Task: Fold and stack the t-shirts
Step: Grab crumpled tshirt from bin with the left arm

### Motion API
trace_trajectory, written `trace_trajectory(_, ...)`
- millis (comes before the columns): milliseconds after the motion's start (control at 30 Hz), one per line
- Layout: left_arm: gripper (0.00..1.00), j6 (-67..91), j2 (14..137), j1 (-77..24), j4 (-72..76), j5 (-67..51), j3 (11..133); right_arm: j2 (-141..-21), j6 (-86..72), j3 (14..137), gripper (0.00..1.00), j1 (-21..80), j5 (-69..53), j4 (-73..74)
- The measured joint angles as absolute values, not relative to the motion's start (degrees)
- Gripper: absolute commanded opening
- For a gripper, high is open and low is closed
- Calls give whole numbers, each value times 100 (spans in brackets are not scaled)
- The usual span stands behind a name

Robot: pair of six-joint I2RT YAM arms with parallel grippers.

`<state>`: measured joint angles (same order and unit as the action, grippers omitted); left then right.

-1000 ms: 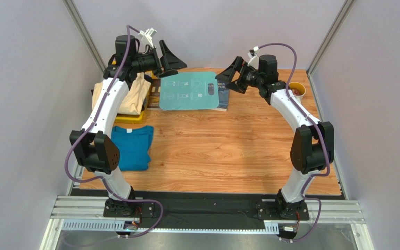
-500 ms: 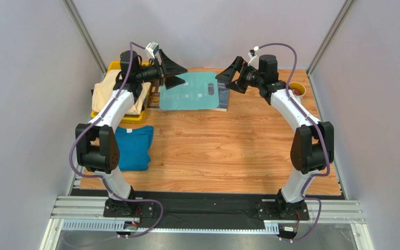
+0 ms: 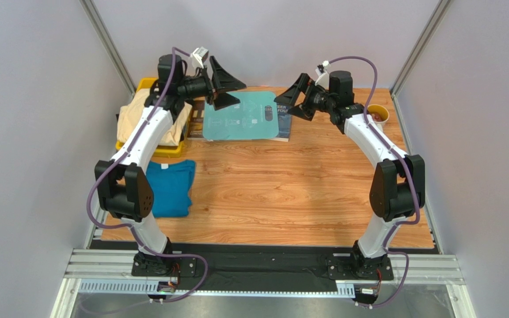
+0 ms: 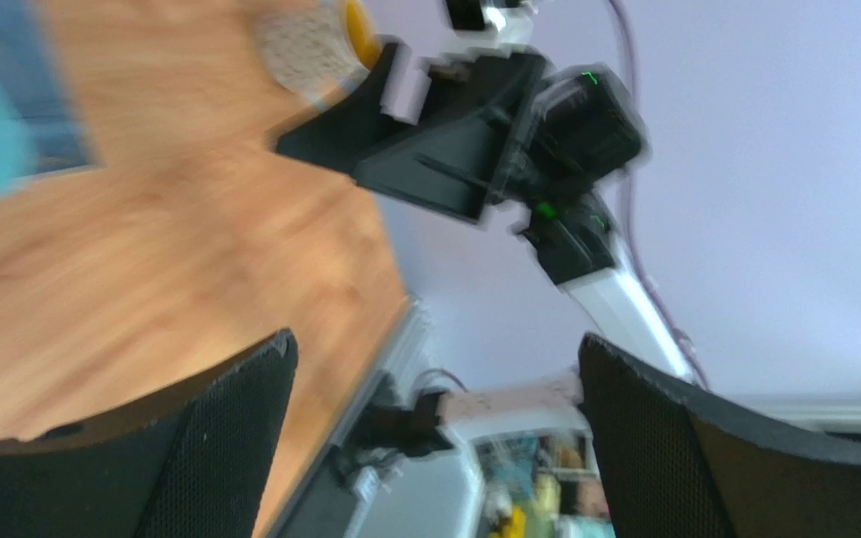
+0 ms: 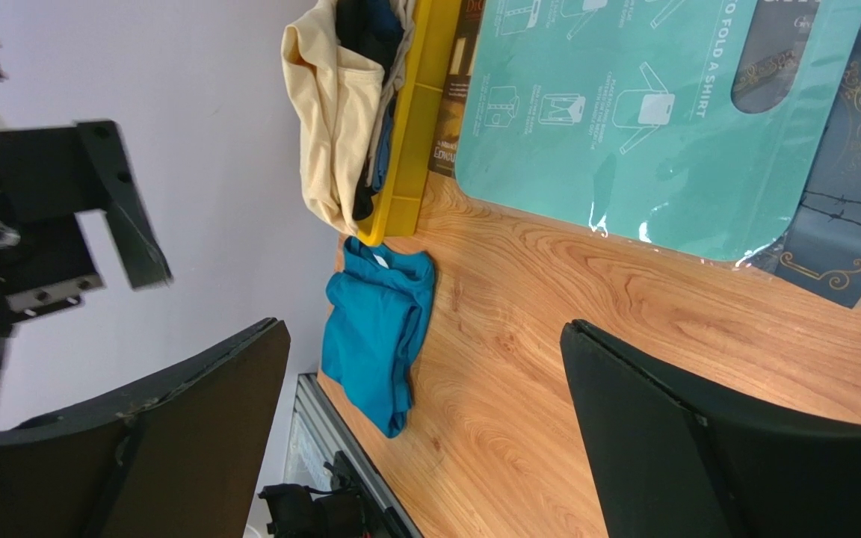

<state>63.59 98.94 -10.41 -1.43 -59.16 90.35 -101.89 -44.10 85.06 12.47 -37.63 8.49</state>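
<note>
Now gaping wide and empty above the teal board: left gripper over its far-left corner, right gripper over its far-right. Only from the right wrist: dark cloth under the cream t-shirt in the yellow bin left of the board. Nearer, folded teal-blue t-shirt, collar far, lengthwise near-to-far; bare table rightward.

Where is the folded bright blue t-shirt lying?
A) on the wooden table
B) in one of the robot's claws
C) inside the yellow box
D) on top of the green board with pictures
A: the teal-blue t-shirt lies flat on the wooden table, just in front of the yellow box and not in it.
</note>
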Motion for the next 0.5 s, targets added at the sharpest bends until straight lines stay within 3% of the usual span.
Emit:
trace_trajectory(100,100,5188,9981,-1046,-2388,-4447,10394,-10154,-4410,8409,100,1225,-3765,862)
trace_trajectory(200,100,4504,9762,-1076,-3474,-3199,11139,-10112,-4414,8298,100,1190,-3765,913)
trace_trajectory(367,100,3865,9535,-1382,-4845,-1855,11590,-10103,-4421,8241,100,1168,-3763,982)
trace_trajectory(500,100,3785,9397,-1520,-5030,-1494,11098,-10103,-4440,8239,100,1166,-3765,1031)
